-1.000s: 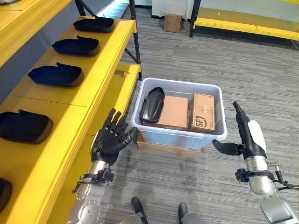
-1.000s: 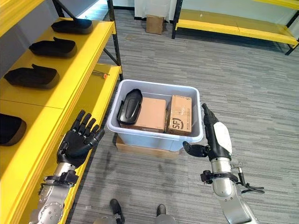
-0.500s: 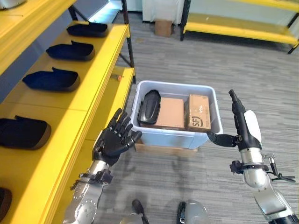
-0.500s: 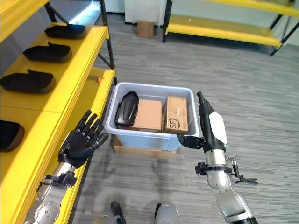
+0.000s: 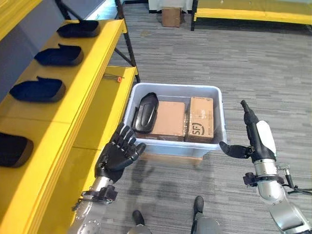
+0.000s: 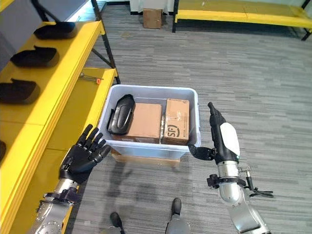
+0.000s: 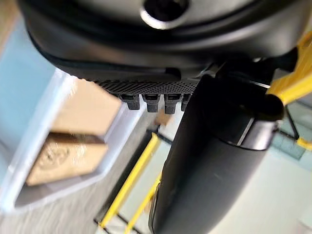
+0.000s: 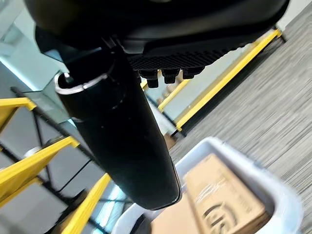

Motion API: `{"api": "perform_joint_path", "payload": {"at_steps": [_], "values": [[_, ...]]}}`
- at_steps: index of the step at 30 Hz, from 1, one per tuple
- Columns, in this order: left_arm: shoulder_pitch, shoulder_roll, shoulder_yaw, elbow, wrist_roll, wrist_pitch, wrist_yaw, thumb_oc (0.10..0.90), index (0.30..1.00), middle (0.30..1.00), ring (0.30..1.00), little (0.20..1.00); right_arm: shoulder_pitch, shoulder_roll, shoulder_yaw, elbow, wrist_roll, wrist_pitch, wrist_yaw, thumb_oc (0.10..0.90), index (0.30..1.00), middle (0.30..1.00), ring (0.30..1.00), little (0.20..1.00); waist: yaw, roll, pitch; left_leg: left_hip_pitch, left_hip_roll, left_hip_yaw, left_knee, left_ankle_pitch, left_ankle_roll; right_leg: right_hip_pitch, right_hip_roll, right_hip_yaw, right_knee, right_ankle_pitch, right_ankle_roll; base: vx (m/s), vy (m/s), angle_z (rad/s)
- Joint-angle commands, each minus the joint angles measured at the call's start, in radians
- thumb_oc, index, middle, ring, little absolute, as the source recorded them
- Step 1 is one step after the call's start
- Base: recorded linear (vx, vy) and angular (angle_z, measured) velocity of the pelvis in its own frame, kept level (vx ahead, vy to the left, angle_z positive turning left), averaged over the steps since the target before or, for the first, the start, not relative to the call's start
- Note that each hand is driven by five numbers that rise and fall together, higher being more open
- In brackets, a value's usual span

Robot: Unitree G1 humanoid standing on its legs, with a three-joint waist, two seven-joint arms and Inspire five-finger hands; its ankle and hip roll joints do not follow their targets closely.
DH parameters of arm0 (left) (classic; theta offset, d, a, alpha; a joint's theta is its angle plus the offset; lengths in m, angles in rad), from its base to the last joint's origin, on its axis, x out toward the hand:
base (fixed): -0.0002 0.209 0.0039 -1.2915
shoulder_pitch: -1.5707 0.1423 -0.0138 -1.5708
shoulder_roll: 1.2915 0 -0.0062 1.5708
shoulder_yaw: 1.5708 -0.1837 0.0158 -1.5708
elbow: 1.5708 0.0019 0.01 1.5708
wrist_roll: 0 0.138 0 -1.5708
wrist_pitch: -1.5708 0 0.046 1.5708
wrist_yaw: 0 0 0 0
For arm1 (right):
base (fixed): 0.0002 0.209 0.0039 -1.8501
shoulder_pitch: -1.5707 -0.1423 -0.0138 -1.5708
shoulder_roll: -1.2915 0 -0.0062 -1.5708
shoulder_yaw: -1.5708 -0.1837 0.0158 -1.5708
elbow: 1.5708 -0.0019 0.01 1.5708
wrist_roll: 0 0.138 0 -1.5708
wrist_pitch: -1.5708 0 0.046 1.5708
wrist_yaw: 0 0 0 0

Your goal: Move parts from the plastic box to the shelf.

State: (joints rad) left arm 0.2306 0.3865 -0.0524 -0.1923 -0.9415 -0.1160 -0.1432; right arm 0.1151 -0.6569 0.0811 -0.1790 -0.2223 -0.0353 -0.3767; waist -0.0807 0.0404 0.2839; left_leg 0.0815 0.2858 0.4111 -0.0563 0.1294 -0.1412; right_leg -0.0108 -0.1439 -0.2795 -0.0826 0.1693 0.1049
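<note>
Along the yellow shelf [image 5: 92, 73] on the left, four black parts [image 5: 38, 90] lie in a row. The left hand [image 5: 117, 155] hovers beside the shelf edge, fingers spread and holding nothing, just short of the plastic box [image 5: 171, 146]. Inside the box one black part [image 5: 146, 112] leans against one of two cardboard boxes [image 5: 169, 121]. To the right of the box the right hand [image 5: 257, 141] stands upright, fingers straight, thumb reaching toward the rim. One more cardboard carton [image 5: 170, 16] sits far back on the floor.
</note>
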Motion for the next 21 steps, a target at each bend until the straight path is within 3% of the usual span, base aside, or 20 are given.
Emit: {"api": "perform_joint_path", "payload": {"at_steps": [1, 7, 9, 12, 17, 21], "values": [[-0.068, 0.071, 0.055, -0.096, -0.051, -0.083, -0.019, 0.9, 1.0, 1.0, 1.0, 1.0, -0.059, 0.005, -0.024, -0.082, 0.01, -0.087, -0.027, 0.9, 1.0, 1.0, 1.0, 1.0, 0.009, -0.072, -0.068, -0.013, -0.011, 0.01, 0.084, -0.126, 0.017, -0.02, -0.106, -0.025, 0.129, -0.132, 0.078, 0.1, -0.056, 0.1], [-0.077, 0.077, 0.039, -0.094, -0.045, -0.067, -0.001, 0.9, 1.0, 1.0, 1.0, 1.0, -0.076, -0.006, -0.014, -0.081, -0.006, -0.08, -0.046, 0.9, 1.0, 1.0, 1.0, 1.0, -0.001, -0.067, -0.068, -0.008, 0.001, 0.028, 0.088, -0.125, 0.017, -0.031, -0.104, -0.024, 0.138, -0.132, 0.077, 0.05, -0.023, 0.07], [-0.094, 0.077, 0.036, -0.099, -0.067, -0.139, 0.031, 0.9, 1.0, 1.0, 1.0, 1.0, -0.071, -0.012, -0.03, -0.1, -0.035, -0.075, -0.068, 0.9, 1.0, 1.0, 1.0, 1.0, -0.009, -0.065, -0.063, -0.015, 0.003, 0.029, 0.098, -0.128, 0.02, -0.043, -0.103, -0.017, 0.153, -0.136, 0.075, 0.05, -0.005, 0.03], [-0.1, 0.07, 0.038, -0.111, -0.054, -0.159, 0.057, 0.9, 1.0, 1.0, 1.0, 1.0, -0.07, -0.009, -0.042, -0.105, -0.031, -0.067, -0.087, 0.9, 1.0, 1.0, 1.0, 1.0, -0.01, -0.066, -0.057, -0.022, 0.005, 0.03, 0.107, -0.132, 0.022, -0.049, -0.104, -0.015, 0.163, -0.14, 0.074, 0.0, -0.002, -0.04], [-0.093, 0.063, 0.069, -0.104, 0.0, -0.076, 0.275, 0.9, 1.0, 1.0, 1.0, 1.0, -0.042, 0.001, -0.075, -0.108, 0.041, -0.026, -0.062, 0.9, 1.0, 1.0, 1.0, 1.0, -0.015, -0.071, -0.047, -0.031, 0.009, 0.037, 0.118, -0.136, 0.024, -0.064, -0.111, -0.016, 0.185, -0.15, 0.078, 0.01, -0.007, -0.03], [-0.069, 0.046, 0.099, -0.085, -0.03, -0.063, 0.226, 0.9, 1.0, 1.0, 1.0, 1.0, 0.025, 0.024, -0.089, -0.121, 0.036, -0.023, -0.027, 0.9, 1.0, 1.0, 1.0, 1.0, -0.02, -0.073, -0.043, -0.034, 0.009, 0.036, 0.121, -0.135, 0.028, -0.066, -0.11, -0.012, 0.197, -0.158, 0.074, 0.03, 0.001, 0.0]]}}
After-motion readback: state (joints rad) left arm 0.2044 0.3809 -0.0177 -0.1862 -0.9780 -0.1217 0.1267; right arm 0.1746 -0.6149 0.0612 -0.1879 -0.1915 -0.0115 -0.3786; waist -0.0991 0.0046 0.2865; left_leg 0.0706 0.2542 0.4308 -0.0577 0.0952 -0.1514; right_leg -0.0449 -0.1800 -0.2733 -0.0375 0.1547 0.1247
